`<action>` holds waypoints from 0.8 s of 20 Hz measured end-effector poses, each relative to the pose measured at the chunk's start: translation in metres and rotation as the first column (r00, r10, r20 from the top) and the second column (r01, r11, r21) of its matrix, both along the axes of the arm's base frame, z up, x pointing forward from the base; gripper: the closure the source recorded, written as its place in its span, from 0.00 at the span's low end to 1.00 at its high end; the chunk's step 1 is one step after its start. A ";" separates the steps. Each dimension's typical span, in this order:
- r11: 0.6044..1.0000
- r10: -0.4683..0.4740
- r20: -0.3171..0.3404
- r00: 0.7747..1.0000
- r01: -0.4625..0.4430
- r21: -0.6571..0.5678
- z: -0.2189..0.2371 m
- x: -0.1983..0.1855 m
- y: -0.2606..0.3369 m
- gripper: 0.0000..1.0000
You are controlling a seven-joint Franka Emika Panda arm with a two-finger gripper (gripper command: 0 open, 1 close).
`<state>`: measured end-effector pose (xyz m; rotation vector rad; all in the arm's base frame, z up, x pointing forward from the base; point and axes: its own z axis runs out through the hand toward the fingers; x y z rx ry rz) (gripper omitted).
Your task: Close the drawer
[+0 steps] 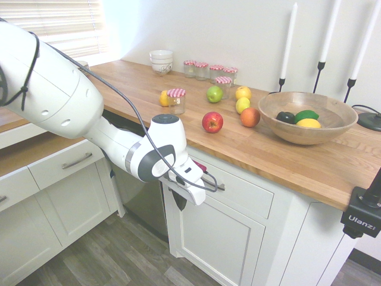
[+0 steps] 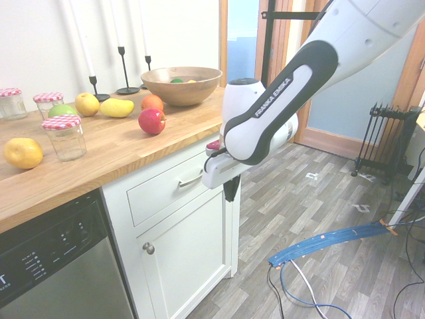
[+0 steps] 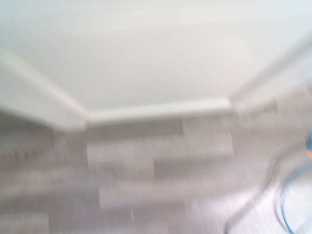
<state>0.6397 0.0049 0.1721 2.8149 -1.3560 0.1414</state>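
The drawer [image 2: 174,185] sits just under the wooden countertop [image 2: 119,149], above a white panelled cabinet door [image 2: 192,256]. Its white front lies flush with the cabinet frame, so it looks pushed in, and its curved silver handle [image 2: 190,180] stands out from the front. The gripper [image 2: 231,193] hangs just in front of the drawer's right end, near the handle, pointing down at the floor, its dark fingers pressed together with nothing between them. To the left of the cabinet is a dishwasher [image 2: 56,266]. On the countertop above lie a red apple [image 2: 151,121], an orange [image 2: 152,102], and a wooden bowl [image 2: 180,85] of fruit farther back. The wrist view is blurred, showing white cabinet panelling and grey floor boards.
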 end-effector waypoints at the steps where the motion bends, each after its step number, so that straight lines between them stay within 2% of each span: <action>1: 1.000 0.001 -0.017 1.000 -0.001 -0.001 0.007 -0.011 -0.002 1.00; 2: 1.000 0.007 -0.029 1.000 -0.007 -0.003 0.015 -0.025 -0.004 0.00; 9: 1.000 0.021 -0.054 0.998 -0.020 0.004 0.056 -0.098 -0.012 0.00; 16: 1.000 -0.001 -0.044 0.999 0.001 0.012 0.069 -0.111 -0.026 0.00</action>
